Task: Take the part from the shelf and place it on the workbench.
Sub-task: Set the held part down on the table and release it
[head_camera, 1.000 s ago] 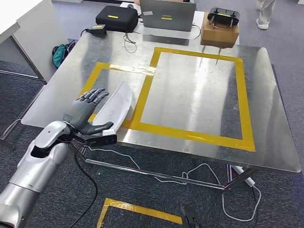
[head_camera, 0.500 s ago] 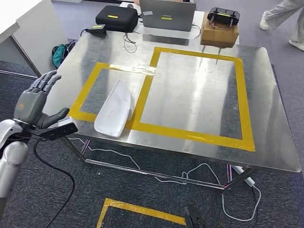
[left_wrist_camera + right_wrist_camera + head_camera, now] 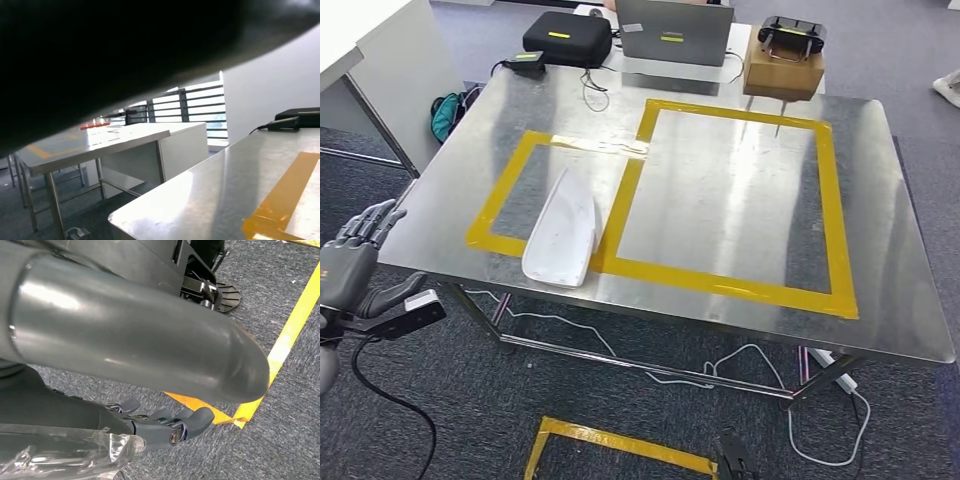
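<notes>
Left hand (image 3: 354, 270) is hovering off the counter's (image 3: 893, 250) left near corner, fingers spread, gripping nothing. Right hand (image 3: 166, 427) is hanging by the carpeted floor (image 3: 286, 415); fingers are lying loosely apart with nothing in them. White part (image 3: 561, 237) is lying flat on the counter near its front edge, overlapping the yellow tape (image 3: 501, 190) of the smaller left square, well apart from the left hand.
</notes>
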Available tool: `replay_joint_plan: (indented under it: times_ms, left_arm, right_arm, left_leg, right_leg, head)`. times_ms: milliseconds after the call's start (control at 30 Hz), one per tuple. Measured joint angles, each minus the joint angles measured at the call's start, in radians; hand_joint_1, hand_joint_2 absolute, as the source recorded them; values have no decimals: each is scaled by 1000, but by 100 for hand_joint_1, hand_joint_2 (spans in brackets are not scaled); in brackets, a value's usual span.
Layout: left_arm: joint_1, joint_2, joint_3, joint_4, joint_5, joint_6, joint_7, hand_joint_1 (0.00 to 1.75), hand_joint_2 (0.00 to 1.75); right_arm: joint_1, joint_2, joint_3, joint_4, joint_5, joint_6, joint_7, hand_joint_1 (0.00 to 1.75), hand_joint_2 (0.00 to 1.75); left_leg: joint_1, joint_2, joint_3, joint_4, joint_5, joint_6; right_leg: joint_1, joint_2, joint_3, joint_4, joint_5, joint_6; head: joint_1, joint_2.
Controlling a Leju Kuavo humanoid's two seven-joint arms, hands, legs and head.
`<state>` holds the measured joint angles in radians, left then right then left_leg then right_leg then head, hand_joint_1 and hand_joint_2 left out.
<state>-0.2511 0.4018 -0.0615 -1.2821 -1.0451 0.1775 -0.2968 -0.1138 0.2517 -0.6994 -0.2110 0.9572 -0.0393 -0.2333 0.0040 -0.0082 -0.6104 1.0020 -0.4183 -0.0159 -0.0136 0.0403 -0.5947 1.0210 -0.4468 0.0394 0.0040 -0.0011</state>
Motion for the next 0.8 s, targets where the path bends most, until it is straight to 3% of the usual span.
replay_joint_plan:
  times_ms: [167, 233, 300, 367, 400, 433, 467, 500, 567, 600, 700, 767, 800]
  left_arm:
    - [18, 13, 12, -1, -2, 2, 0, 0, 0]
    - [20, 16, 15, -4, -2, 3, 0, 0, 0]
    - [23, 17, 18, -8, -2, 4, 0, 0, 0]
    - [28, 16, 20, -8, -2, 4, 0, 0, 0]
    - [31, 16, 20, -8, -2, 4, 0, 0, 0]
    - [33, 16, 20, -8, -2, 4, 0, 0, 0]
    - [34, 15, 21, -8, -2, 4, 0, 0, 0]
    - [35, 15, 21, -8, -2, 4, 0, 0, 0]
    - [36, 16, 23, -9, -3, 4, 0, 0, 0]
    - [36, 17, 24, -9, -3, 4, 0, 0, 0]
    - [57, 20, 28, -16, -37, 10, 9, 0, 0]
    - [92, 23, 31, -29, -71, 25, 17, 0, 0]
    - [109, 23, 32, -32, -80, 32, 19, 0, 0]
  right_arm:
    - [1, -1, 12, 0, 0, -1, 0, 0, 0]
    - [1, -1, 16, 0, 0, -1, 0, 0, 0]
    - [1, -2, 19, 0, 1, -1, 0, 0, 0]
    - [1, -3, 20, 0, 1, -1, 0, 0, 0]
    - [3, -4, 20, 0, 1, -1, 0, 0, 0]
    - [4, -5, 20, 0, 1, -1, 0, 0, 0]
    - [5, -6, 20, 0, 1, -1, 0, 0, 0]
    - [5, -7, 20, -1, 1, -1, 0, 0, 0]
    - [2, -8, 20, -1, 1, -1, 0, 0, 0]
    - [1, -8, 20, -1, 1, -1, 0, 0, 0]
    - [9, -15, 20, -1, -4, 13, -28, 0, 0]
    - [23, -27, 20, -1, -7, 29, -60, 0, 0]
    - [30, -33, 20, -1, -9, 34, -71, 0, 0]
  left_leg:
    - [-7, 0, 1, -2, 0, 13]
    - [-3, 4, 7, -15, 6, 23]
    - [1, 8, 12, -23, 9, 29]
    - [1, 10, 12, -24, 8, 31]
    - [0, 11, 12, -23, 7, 31]
    - [1, 12, 12, -22, 6, 29]
    - [1, 12, 14, -21, 4, 27]
    - [3, 12, 15, -20, 2, 23]
    - [1, 11, 16, -13, -2, 11]
    - [0, 11, 15, -11, -2, 5]
    - [2, 9, 16, -12, -2, -10]
    - [4, 9, 0, 24, -31, -20]
    - [5, 9, -23, 74, -60, -24]
  right_leg:
    - [-8, 1, 2, -5, 1, 13]
    - [-6, -5, -8, 9, -12, 18]
    - [-4, -20, -53, 102, -65, 19]
    - [-3, -29, -118, 238, -125, 19]
    - [-2, -30, -136, 274, -132, 19]
    - [-2, -31, -135, 270, -120, 19]
    - [-2, -32, -113, 225, -89, 17]
    - [-2, -34, -77, 154, -53, 16]
    - [0, -36, -15, 38, -13, 10]
    - [2, -36, -1, 14, -9, 6]
    - [4, -33, 3, 10, -9, -12]
    - [0, -37, 5, 7, -8, -25]
    - [-1, -40, 6, 6, -9, -30]
  head:
    - [0, 0]
    - [1, 0]
    - [4, 0]
    - [6, 0]
    - [6, 0]
    - [6, 0]
    - [6, 0]
    - [6, 0]
    - [6, 0]
    - [5, 0]
    - [4, 0]
    - [1, 0]
    - [0, 0]
